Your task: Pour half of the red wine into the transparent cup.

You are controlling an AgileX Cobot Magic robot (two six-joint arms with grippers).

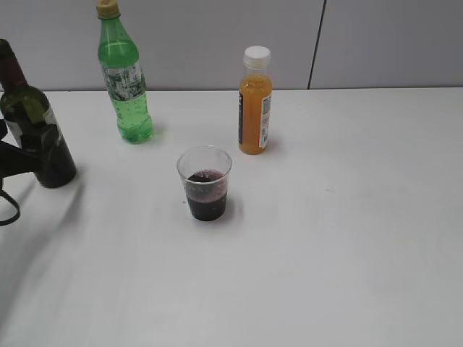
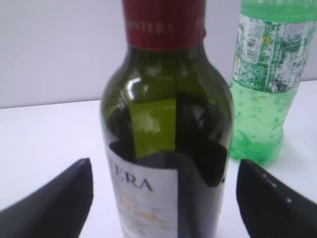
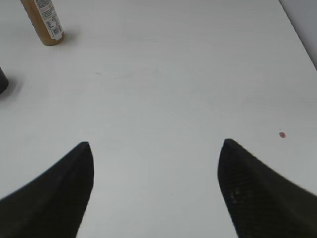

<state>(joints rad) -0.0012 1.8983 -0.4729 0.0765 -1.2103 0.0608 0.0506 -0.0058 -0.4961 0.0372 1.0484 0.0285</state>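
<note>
Wine bottle (image 1: 32, 130) stands upright at the table's left edge, the left gripper (image 2: 163, 198) spread wide around it, not touching; centre, the transparent cup (image 1: 205, 183) holds red wine. Pouring looks finished; withdrawing the arm comes next.

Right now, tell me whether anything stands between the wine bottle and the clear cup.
Nothing visible does. The wine bottle stands at the table's left edge, the cup near the middle, bare tabletop between. The green soda bottle and juice bottle stand farther back, off that path.

wine bottle (image 1: 32, 130) upright, far left | transparent cup (image 1: 205, 183) centre, part-filled red
</note>
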